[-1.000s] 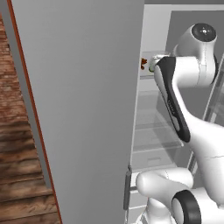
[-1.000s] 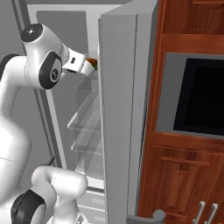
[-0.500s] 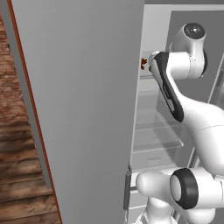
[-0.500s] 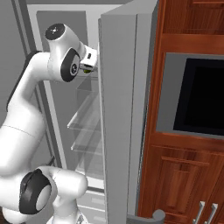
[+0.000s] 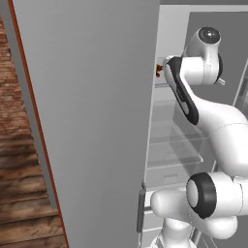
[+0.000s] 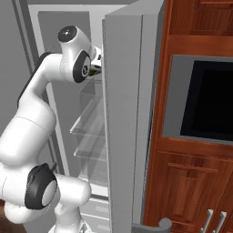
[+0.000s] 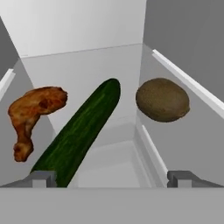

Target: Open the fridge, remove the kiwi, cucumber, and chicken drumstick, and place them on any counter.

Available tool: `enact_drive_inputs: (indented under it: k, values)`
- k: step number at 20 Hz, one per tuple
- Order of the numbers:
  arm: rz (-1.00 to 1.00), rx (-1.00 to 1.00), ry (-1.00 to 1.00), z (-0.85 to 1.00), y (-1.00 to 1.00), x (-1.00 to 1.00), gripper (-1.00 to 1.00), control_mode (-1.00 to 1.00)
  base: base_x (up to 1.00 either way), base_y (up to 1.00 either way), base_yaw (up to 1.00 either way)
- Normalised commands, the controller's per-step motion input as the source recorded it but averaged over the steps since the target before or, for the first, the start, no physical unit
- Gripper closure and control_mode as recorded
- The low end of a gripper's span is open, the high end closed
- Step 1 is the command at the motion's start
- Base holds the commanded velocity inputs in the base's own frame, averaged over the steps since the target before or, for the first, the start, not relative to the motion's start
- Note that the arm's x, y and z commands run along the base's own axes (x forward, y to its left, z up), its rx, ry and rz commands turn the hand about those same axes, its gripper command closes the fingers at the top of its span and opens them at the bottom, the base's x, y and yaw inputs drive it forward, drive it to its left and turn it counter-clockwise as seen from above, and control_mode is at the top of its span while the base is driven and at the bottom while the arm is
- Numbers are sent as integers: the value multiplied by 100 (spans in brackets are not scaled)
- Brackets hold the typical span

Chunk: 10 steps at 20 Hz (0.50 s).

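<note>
Fingers (image 7: 43, 178): we hold them wide open, with nothing in them.
Cucumber (image 7: 81, 131): closest, on the fridge (image 5: 87, 121) shelf, between chicken drumstick (image 7: 33, 113) and kiwi (image 7: 162, 99).
How it feels: we think stiff, smooth, maybe slippery.
Where to grab: across its middle.

Inside the fridge (image 5: 87, 121), three foods lie side by side on one shelf in the hand view: the chicken drumstick (image 7: 31, 114) left, the cucumber (image 7: 81, 131) in the middle and slanted, the kiwi (image 7: 162, 99) right. None touches another. The arm reaches in between the fridge's open doors at upper-shelf height.
</note>
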Motion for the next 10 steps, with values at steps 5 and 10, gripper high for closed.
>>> enact_drive_inputs:
  k: [5,10]
  values:
    - [0,0,-8,4,0,0,-100,-100,0,0,0]
    - [0,0,0,0,4,17,-100,-100,0,0,0]
